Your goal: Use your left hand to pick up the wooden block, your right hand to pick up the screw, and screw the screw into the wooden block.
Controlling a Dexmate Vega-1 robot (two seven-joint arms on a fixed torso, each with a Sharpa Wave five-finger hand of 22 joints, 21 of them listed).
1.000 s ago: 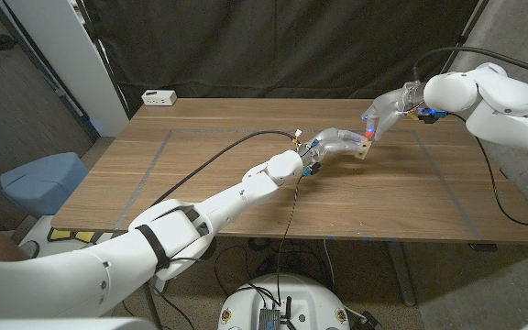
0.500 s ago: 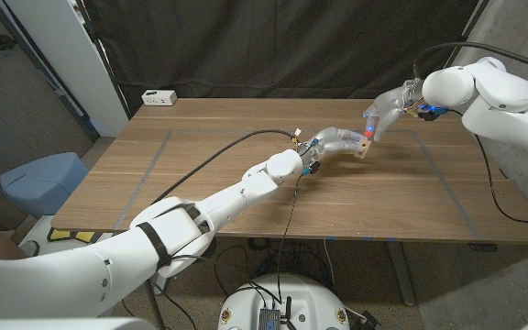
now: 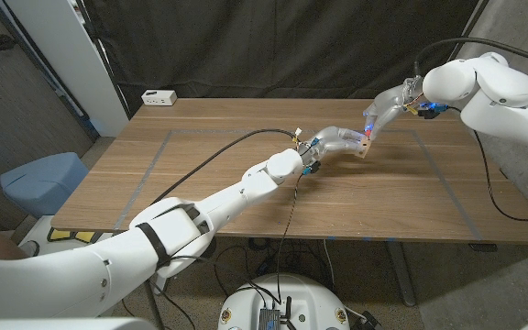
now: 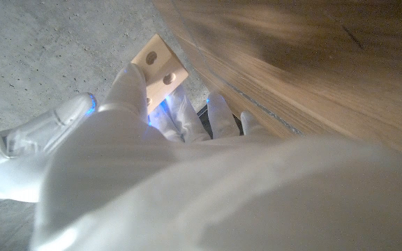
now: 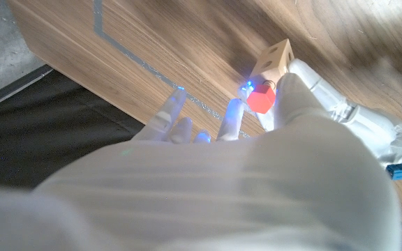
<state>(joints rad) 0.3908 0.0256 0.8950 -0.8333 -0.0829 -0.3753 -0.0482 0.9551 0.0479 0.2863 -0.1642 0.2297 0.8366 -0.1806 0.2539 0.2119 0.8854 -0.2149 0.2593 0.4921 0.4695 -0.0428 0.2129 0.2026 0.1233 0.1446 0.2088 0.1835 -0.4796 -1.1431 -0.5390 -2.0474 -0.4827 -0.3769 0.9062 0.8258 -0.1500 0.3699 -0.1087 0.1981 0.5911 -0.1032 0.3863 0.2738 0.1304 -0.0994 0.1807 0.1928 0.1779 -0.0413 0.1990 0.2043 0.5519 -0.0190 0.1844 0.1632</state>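
In the head view my left hand [image 3: 335, 142] holds the small wooden block [image 3: 364, 148] just above the table, right of centre. My right hand [image 3: 381, 112] reaches down from the far right and pinches the red-headed screw [image 3: 368, 132] against the block's upper end. From the left wrist, the block [image 4: 158, 64] shows two holes in its pale face, and my left fingers [image 4: 128, 84] wrap around it. The right wrist view has the red screw head [image 5: 260, 97] at my fingertips [image 5: 232, 115], touching the block [image 5: 274, 59], with my left hand [image 5: 326, 97] behind.
A white power box [image 3: 159, 96] sits at the table's far left corner. Blue tape lines [image 3: 154, 156] mark the wooden tabletop [image 3: 232, 170]. A black cable [image 3: 218, 148] runs along my left arm. A blue seat [image 3: 42, 179] stands off the table's left edge.
My right arm has lifted and turned slightly while its hand stays at the block with the screw. My left hand and the block have not moved.
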